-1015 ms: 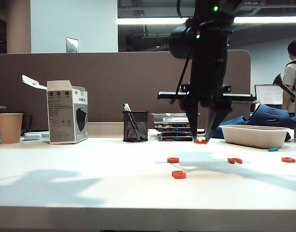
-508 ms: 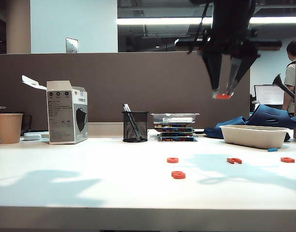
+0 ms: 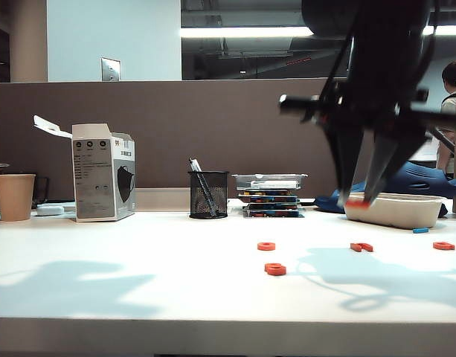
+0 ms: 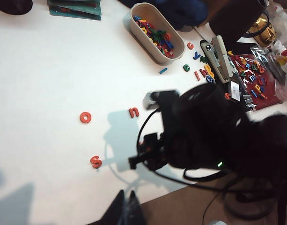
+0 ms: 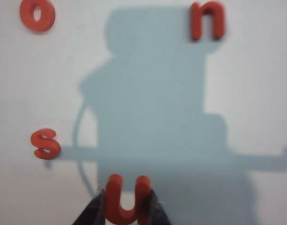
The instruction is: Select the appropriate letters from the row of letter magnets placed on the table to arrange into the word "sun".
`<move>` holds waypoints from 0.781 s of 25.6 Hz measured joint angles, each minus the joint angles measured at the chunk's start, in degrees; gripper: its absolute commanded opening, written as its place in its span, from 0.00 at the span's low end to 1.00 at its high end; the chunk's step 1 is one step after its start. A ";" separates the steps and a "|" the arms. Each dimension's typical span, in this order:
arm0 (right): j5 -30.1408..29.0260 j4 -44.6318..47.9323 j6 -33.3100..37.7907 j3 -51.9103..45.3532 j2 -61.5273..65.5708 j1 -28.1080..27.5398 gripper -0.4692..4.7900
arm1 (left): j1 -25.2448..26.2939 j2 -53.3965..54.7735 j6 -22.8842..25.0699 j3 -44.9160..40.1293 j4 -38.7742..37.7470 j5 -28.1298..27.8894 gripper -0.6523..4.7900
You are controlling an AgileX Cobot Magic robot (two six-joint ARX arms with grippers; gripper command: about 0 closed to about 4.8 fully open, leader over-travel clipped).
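A brown partition wall (image 3: 175, 134) runs across the back of the white table (image 3: 138, 282). Behind it rises a pale blue-grey wall (image 3: 112, 37) bearing a small metal plate (image 3: 111, 69), and a long ceiling light strip (image 3: 242, 32) glows in the dark space beyond. Along the partition stand a paper cup (image 3: 14, 196), an opened grey box (image 3: 103, 172), a black mesh pen holder (image 3: 208, 194) and a stack of flat cases (image 3: 270, 195). A person (image 3: 449, 111) stands at far right.
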 measured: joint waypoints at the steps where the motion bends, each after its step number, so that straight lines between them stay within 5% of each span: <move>1: -0.35 1.44 0.22 -1.18 0.00 0.11 0.25 | 0.00 0.00 0.00 0.00 0.00 0.00 0.11; 20: -3.30 15.08 0.83 -6.43 7.82 0.15 0.25 | 0.00 0.00 0.00 0.00 -1.88 0.00 0.11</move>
